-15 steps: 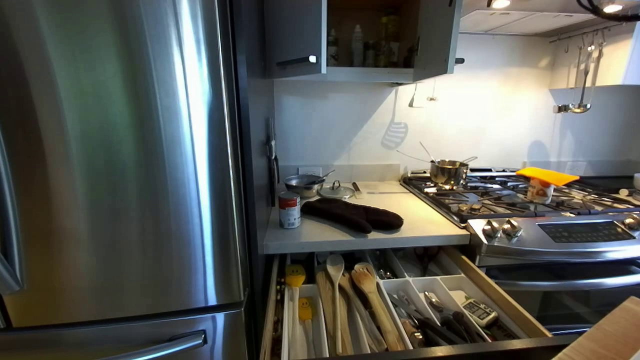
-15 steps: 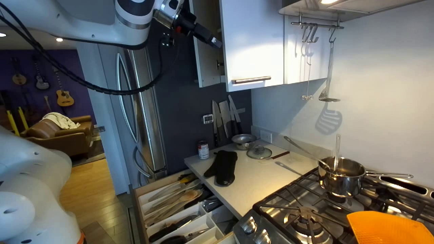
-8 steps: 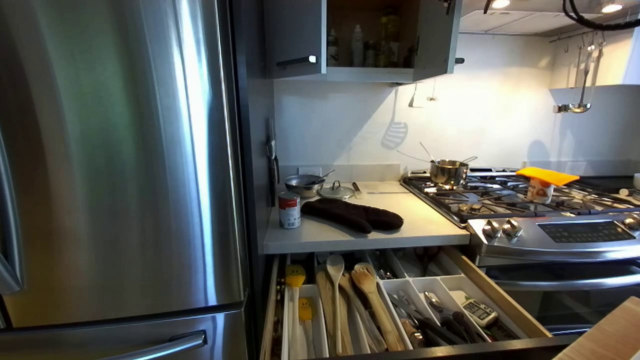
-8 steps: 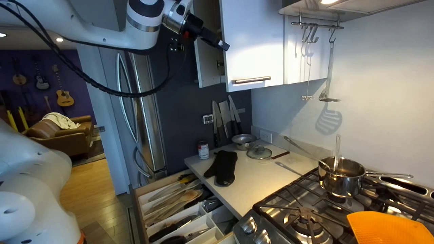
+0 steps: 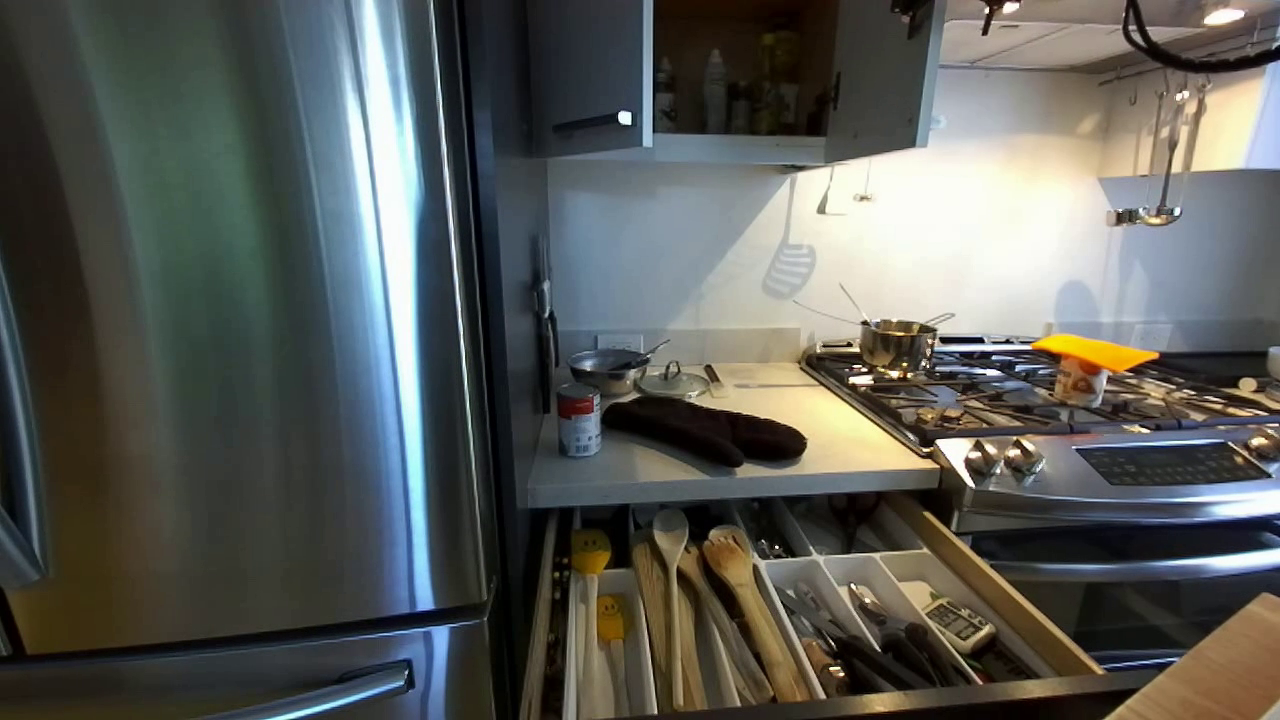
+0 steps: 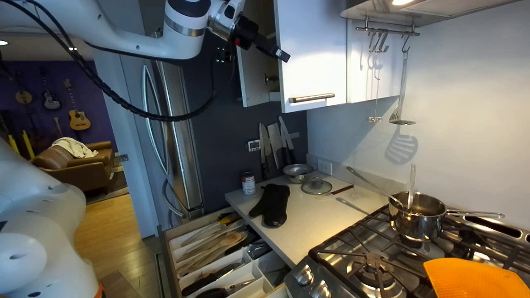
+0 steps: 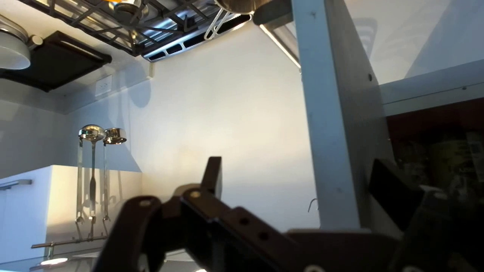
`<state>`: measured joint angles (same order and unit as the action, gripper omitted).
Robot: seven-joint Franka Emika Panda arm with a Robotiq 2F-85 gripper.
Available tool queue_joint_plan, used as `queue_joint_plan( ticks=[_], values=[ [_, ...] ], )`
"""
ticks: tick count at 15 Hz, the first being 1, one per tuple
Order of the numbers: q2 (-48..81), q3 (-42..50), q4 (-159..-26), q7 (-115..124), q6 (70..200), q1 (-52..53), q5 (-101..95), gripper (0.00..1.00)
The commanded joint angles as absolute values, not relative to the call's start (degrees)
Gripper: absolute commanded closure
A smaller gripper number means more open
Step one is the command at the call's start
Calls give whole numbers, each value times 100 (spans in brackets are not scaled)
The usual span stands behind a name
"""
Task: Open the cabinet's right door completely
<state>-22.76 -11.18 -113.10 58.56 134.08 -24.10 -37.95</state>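
The grey cabinet [image 5: 740, 150] stands with both doors partly open and bottles on its dark shelf. Its right door [image 5: 880, 85] is swung well outward; its outer face looks white in an exterior view [image 6: 312, 62]. The darker left door [image 5: 590, 75] is also ajar. My gripper [image 6: 283, 55] is at the right door's free edge, above the handle [image 6: 311, 98]. In the wrist view my gripper [image 7: 298, 173] is open, its fingers on either side of the door edge [image 7: 325, 113]. One finger is at the inner face, maybe touching; the other is clear of the outer side.
A range hood [image 6: 381, 10] and a rail with hanging utensils [image 6: 387, 31] are beyond the door. Below are the counter [image 6: 308, 219] with a black mitt [image 6: 275, 205], an open utensil drawer [image 5: 1010, 590], and the stove [image 6: 352, 248] with a pot. The fridge [image 5: 240, 300] stands alongside.
The right door has swung farther open, its free edge moving toward the stove side. My gripper has moved the same way along with it. The left door has not moved.
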Motion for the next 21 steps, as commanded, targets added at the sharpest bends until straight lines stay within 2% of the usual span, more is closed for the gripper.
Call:
queue_joint_plan(
  ticks=[1,21],
  values=[
    [-2127,-840,-11120,6084,13128,-2115,-4051,0],
    [-1929,-365,-10939,6457,12807,-1754,-4446,0]
  ],
)
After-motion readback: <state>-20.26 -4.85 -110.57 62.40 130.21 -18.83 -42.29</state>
